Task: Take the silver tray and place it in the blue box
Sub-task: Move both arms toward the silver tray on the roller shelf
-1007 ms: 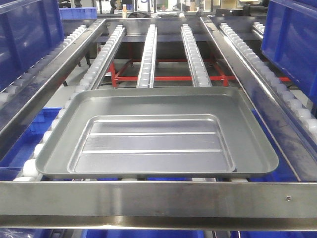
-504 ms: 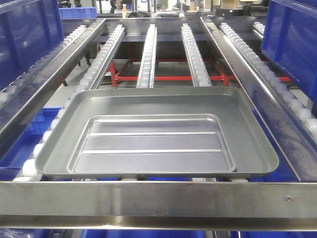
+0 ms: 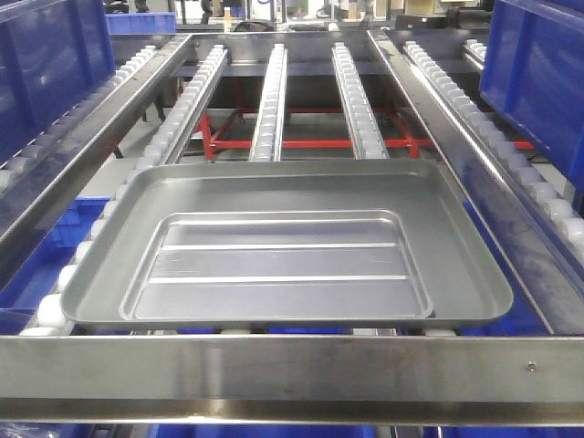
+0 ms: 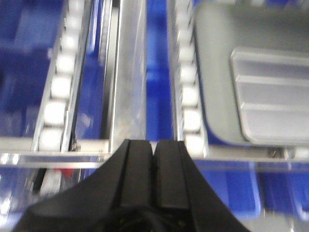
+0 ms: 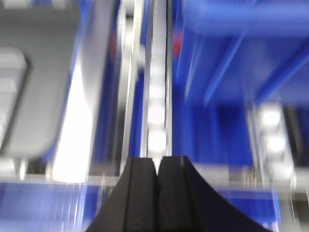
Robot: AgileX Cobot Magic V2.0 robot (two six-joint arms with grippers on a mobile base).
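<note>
Above the silver tray (image 3: 283, 246) the space is open, with room to come straight down. A steel crossbar (image 3: 292, 365) runs just in front of its near rim and blocks a level approach from the front. The right side rail (image 3: 456, 160) hems it in closely. Behind it, open gaps separate the roller tracks (image 3: 270, 100). The blue box (image 3: 538, 73) walls off the far right, and a blue crate (image 3: 46, 64) the far left.

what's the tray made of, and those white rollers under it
The silver tray looks like pressed sheet metal, perhaps stainless steel or aluminium; the look leaves that open. It has a grey satin sheen, soft reflections, and ridges stamped into its centre panel. The white rollers look like plastic: opaque, dull white, with no metallic glint.
</note>
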